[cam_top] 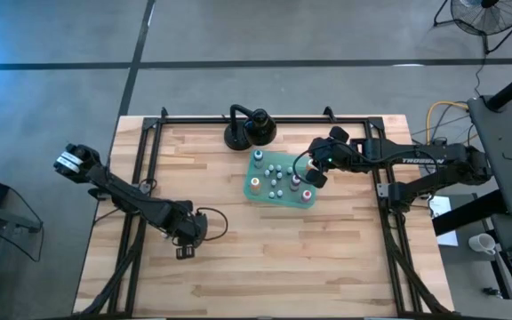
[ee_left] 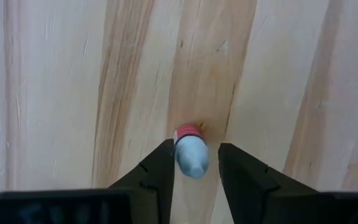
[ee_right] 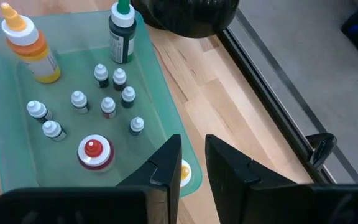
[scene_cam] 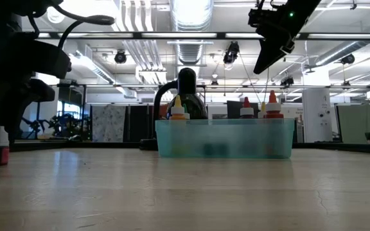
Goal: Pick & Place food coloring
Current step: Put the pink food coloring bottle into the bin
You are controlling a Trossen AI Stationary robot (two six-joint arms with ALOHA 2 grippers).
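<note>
Overhead, the high view lays out the wooden table (cam_top: 327,258) with a pale green tray (cam_top: 249,193) near its far middle, and everything else places itself against that tray. Small food coloring bottles (cam_top: 276,174) stand inside it, with a black round-based stand (cam_top: 249,132) just beyond its far edge. The right gripper (cam_top: 313,169) hovers over the tray's right rim, while the left gripper (cam_top: 185,246) sits well apart from the tray, low over bare wood toward the table's near left. Only the left wrist view shows what that gripper deals with: one small bottle with a red band (ee_left: 191,151) stands between the two dark fingers (ee_left: 155,175), the jaws spread to either side of it with narrow gaps, so no pinch is visible. The low view shows the same small bottle (scene_cam: 0,149) far to the tray's left, resting on the tabletop under the dark bulk of the left arm. The right wrist view looks down into the tray and counts what the high view blurs: a tall orange bottle (ee_right: 31,48), a dark green bottle (ee_right: 122,35), a cluster of tiny white-capped bottles (ee_right: 107,93), a red-capped bottle (ee_right: 94,151) and a yellow-capped one (ee_right: 183,172) partly hidden at the rim by the right gripper (ee_right: 192,163), whose jaws stand slightly apart and empty. From table height, the low view shows the tray's translucent wall (scene_cam: 223,138) with only the taller bottle tips above it, and the right gripper (scene_cam: 272,38) high above.
</note>
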